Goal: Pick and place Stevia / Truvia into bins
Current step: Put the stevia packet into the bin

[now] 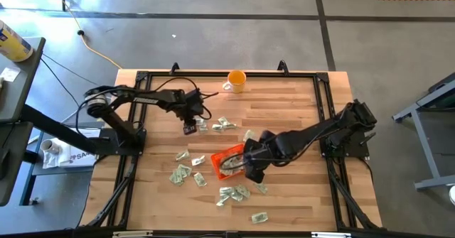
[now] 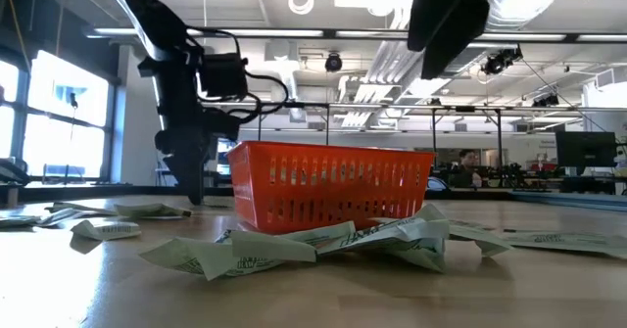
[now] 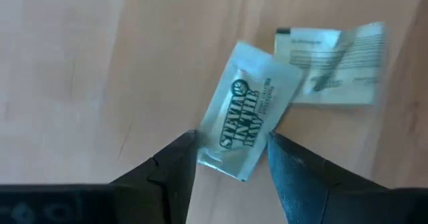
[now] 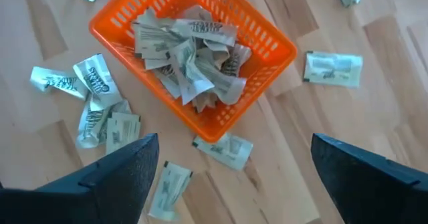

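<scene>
Left wrist view: left gripper (image 3: 231,160) fingers straddle a Stevia sachet (image 3: 244,114) lying on the table (image 3: 80,70). Right gripper (image 4: 231,167) spread wide above the orange tray (image 4: 271,47).

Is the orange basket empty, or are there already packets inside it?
Not empty: the right wrist view shows a loose heap of sachets inside the orange basket, and more lie around it.

Right gripper (image 4: 231,167) fingertips in view.

Orange mug (image 1: 236,80) on wooden table (image 1: 284,117), yellow cable (image 1: 96,50)
</scene>
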